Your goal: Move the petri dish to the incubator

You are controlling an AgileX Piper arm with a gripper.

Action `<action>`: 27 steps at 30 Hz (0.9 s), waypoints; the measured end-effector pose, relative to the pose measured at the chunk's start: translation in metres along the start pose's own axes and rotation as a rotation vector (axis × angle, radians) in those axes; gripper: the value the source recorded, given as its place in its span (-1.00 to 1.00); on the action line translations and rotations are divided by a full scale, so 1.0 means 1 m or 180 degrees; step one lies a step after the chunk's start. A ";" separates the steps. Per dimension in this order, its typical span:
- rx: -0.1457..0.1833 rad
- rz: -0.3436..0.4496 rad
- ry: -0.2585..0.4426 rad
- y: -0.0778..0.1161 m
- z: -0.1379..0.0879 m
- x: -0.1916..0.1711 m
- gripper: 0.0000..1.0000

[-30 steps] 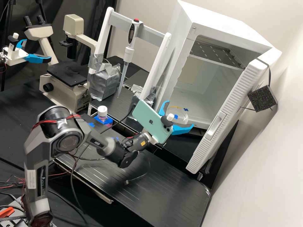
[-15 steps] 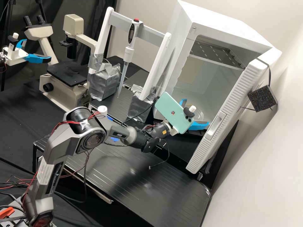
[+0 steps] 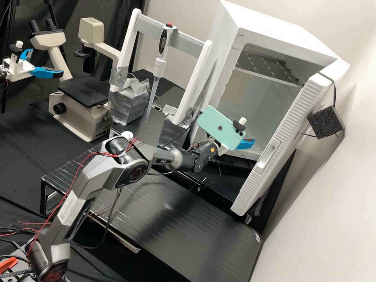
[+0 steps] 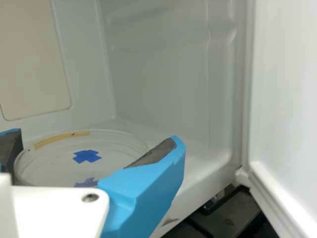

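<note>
1. Your arm stood before the incubator; the carry looked done.
2. At the incubator's mouth, your gripper pinched the petri dish by opposite edges.
3. The dish looked inside the incubator; you couldn't tell whether it touched the floor. Lowering if needed, release and withdrawal seemed left.
4. The door stood open beside the incubator.

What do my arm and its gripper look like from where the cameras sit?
The arm is silver-grey with black joints, loose red wires, a pale label on one link and a small yellow-orange sticker near the wrist. A mint-green phone is mounted there. The gripper has a white body and bright blue, angular fingers with dark grey pads.
</note>
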 end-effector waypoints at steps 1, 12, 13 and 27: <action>0.0005 -0.0024 -0.0007 -0.002 0.002 0.003 -1.00; -0.0039 -0.0152 -0.0078 -0.017 0.009 0.018 -1.00; -0.0039 -0.0160 -0.0075 -0.018 0.009 0.019 -1.00; -0.0132 -0.0163 -0.0076 -0.021 0.013 0.021 1.00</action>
